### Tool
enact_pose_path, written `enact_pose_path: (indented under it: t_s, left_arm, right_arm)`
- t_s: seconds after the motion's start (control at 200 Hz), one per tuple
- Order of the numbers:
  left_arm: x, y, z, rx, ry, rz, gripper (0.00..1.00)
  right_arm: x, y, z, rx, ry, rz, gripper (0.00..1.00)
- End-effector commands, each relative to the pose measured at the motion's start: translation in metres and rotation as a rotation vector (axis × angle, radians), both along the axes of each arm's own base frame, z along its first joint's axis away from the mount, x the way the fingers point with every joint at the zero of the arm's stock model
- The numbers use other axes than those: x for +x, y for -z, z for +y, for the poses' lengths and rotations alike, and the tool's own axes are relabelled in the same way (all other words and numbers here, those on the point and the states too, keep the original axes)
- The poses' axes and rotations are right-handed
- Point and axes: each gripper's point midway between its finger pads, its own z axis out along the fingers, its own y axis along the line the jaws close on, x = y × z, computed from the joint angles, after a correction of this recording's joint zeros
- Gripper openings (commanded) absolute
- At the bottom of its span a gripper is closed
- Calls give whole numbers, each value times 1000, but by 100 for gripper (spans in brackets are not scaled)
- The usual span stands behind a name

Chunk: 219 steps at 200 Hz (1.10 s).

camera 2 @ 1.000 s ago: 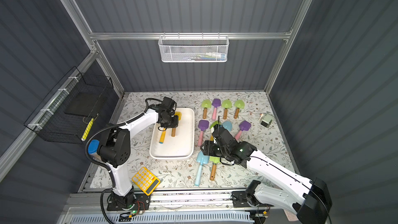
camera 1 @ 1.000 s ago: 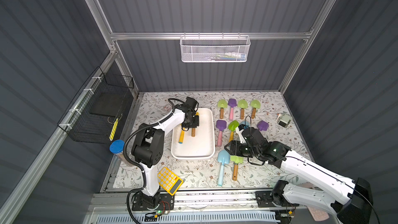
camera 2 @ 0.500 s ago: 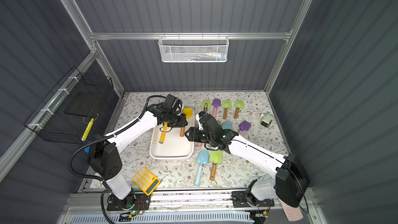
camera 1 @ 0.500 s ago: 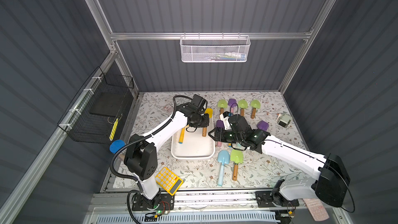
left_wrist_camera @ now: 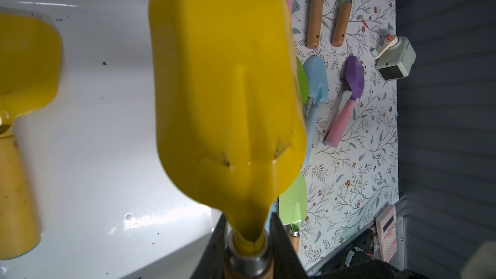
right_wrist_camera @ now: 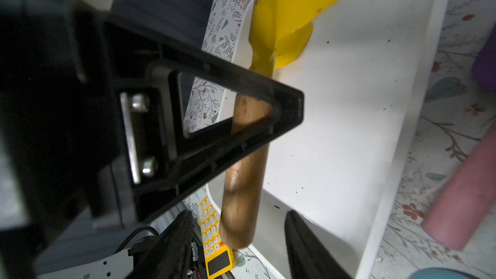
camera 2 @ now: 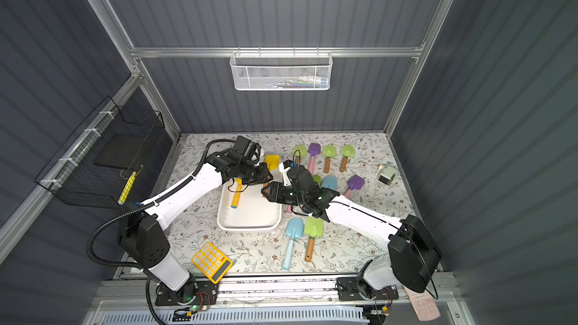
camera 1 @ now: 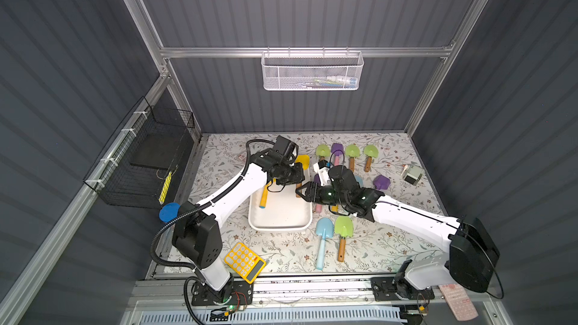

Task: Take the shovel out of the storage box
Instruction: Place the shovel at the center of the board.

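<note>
My left tool [left_wrist_camera: 246, 220] clenches the yellow wooden-handled toy shovel [left_wrist_camera: 222, 76]; my right tool [right_wrist_camera: 239, 224] straddles its handle, not yet clamped.

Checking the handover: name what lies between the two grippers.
The wooden handle of the yellow shovel: the left gripper clamps its top, the right gripper stands open around its end. The right wrist view shows it.
</note>
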Motion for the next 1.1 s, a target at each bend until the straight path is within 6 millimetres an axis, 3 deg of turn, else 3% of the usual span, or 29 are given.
enact_pose_path:
  t_s: [0.0,0.2,0.455,0.705,0.891,1.016,1.091]
  left_arm:
    - [-7,-14,-6,-61,2,-9,0]
    - [-8,-23,-9,-82,12,-14,0]
    - [-14,-23,-11,-109,17,4,0]
    - [-16,-20,-10,-105,21,9,0]
    - [-16,-15,-9,-89,23,16,0]
    - [-13,-17,-10,-88,27,6,17]
    - [-11,-20,-12,-86,35,-4,44]
  right_arm:
    - [3,-2,10,19,-16,2,56]
    - [5,6,14,23,-22,14,46]
    - [10,0,13,30,-2,-10,32]
    - [10,-4,7,26,19,-30,33]
    - [9,-6,4,27,25,-37,14]
    - [7,-6,3,24,23,-36,5]
    - [5,-7,1,24,22,-37,4]
